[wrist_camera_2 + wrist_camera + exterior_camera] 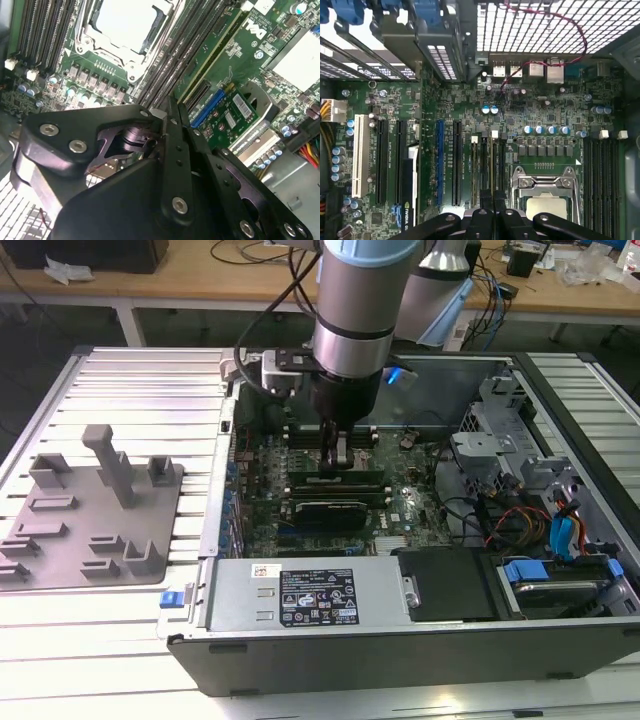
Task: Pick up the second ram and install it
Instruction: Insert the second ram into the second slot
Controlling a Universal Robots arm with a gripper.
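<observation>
Green and thin, the second ram [335,480] hangs on edge from the gripper [340,460] in the exterior view. It looks light, stiff and fragile, and is best held by its top edge at mid-length. In the second wrist view the jaws are drawn together, and they nip that edge. In the first wrist view the memory slots [485,170] run straight ahead of the jaws, so its long axis follows their gap.

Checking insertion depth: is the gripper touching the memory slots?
Cannot tell: in the exterior view the gripper overlaps the memory slots, hiding any contact or gap.
</observation>
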